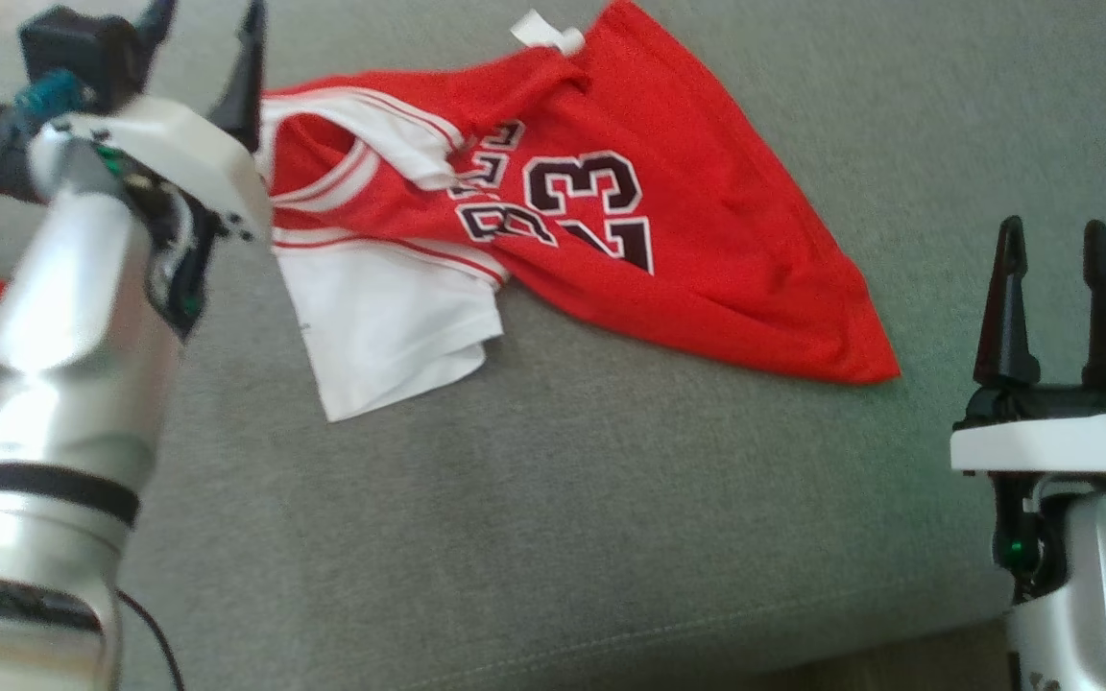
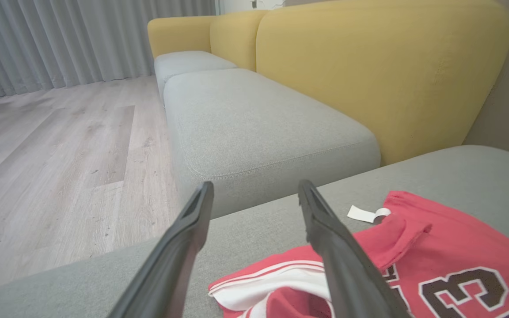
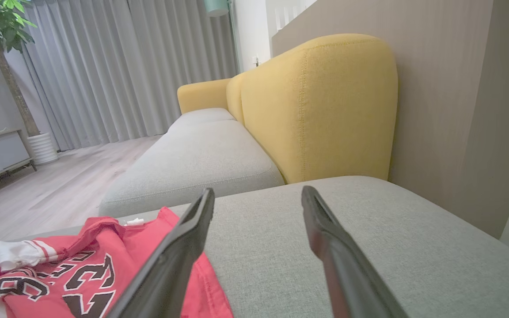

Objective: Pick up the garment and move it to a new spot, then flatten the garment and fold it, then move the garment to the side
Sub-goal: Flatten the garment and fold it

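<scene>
Head view: garment [image 1: 611,240] is being shown just beside the left gripper [image 1: 209,17], spread and empty; right gripper [image 1: 1052,230], also open, well apart.

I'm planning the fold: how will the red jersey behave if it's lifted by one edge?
Probably floppy: the red jersey lies crumpled with its white part flopped over, so it would likely sag from one pinch. Likely light, being thin fabric. It may drag rather than slide on the textured grey cushion.
</scene>
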Available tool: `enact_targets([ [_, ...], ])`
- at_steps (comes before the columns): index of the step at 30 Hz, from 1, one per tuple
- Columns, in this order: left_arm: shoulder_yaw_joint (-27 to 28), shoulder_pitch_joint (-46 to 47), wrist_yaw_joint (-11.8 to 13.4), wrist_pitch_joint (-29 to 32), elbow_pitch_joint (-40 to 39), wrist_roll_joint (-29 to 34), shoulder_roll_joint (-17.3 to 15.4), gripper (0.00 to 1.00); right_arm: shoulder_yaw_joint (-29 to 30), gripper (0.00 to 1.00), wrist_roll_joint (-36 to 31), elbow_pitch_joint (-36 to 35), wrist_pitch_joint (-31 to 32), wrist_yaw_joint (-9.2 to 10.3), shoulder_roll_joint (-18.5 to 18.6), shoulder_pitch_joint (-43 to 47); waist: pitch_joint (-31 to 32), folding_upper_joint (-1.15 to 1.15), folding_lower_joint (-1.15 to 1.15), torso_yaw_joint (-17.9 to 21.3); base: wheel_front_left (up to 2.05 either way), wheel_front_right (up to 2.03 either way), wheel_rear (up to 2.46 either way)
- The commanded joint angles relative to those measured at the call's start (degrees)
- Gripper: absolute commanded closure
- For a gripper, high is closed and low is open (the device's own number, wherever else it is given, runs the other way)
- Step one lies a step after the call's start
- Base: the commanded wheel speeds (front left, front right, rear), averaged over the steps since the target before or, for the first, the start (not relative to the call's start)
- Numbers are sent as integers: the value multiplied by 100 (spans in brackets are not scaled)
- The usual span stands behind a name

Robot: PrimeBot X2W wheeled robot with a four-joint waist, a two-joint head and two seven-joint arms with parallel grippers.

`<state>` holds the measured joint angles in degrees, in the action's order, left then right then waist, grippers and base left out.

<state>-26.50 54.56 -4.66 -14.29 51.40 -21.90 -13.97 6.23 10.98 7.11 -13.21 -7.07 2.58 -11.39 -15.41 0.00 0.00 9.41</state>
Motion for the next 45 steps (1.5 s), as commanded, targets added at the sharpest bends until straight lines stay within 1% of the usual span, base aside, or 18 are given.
enact_targets([
  [1,206,-60,-35,-63,-265,-57,-137,0,-125,0,-55,-121,-82,-42,30,-105,304,0,0,-243,0,0,0],
  [4,281,-483,-22,-68,-661,-116,-56,0,-189,0,-115,-5,-67,-42,30,-65,589,0,0,-446,0,0,0],
  [9,493,-1547,157,-69,-1633,-168,120,0,-334,0,-165,160,-44,-42,30,42,981,0,0,-723,0,0,0],
  [10,493,-1547,157,-69,-1633,-168,120,0,-334,0,-165,160,-44,-42,30,42,981,0,0,-723,0,0,0],
  [11,582,-2043,264,-70,-2057,-172,208,0,-394,0,-205,239,-41,-42,30,109,1087,0,0,-827,0,0,0],
  [13,675,-2538,391,-70,-2452,-152,278,0,-473,0,-253,345,-44,-42,30,167,1167,0,0,-909,0,0,0],
  [16,808,-3255,555,-70,-2937,-109,372,0,-614,0,-286,539,-59,-42,30,235,1257,0,0,-971,0,0,0],
  [20,927,-4055,722,-70,-3414,44,491,0,-695,0,-509,785,-97,-42,30,305,1353,0,0,-1022,0,0,0],
  [24,1071,-4573,821,-70,-3710,181,636,0,-621,0,-717,934,-137,-42,30,423,1425,0,0,-1076,0,0,0],
  [27,1175,-4852,869,-71,-3888,295,735,0,-678,0,-732,1019,-157,-42,30,525,1477,0,0,-1079,0,0,0],
  [32,1300,-5123,872,-71,-3986,453,848,0,-733,0,-765,1099,-172,-42,30,628,1550,0,0,-1069,0,0,0],
  [45,1394,-5164,694,-71,-3854,611,986,0,-834,0,-693,1139,-178,-42,30,587,1562,0,0,-1048,0,0,0],
])
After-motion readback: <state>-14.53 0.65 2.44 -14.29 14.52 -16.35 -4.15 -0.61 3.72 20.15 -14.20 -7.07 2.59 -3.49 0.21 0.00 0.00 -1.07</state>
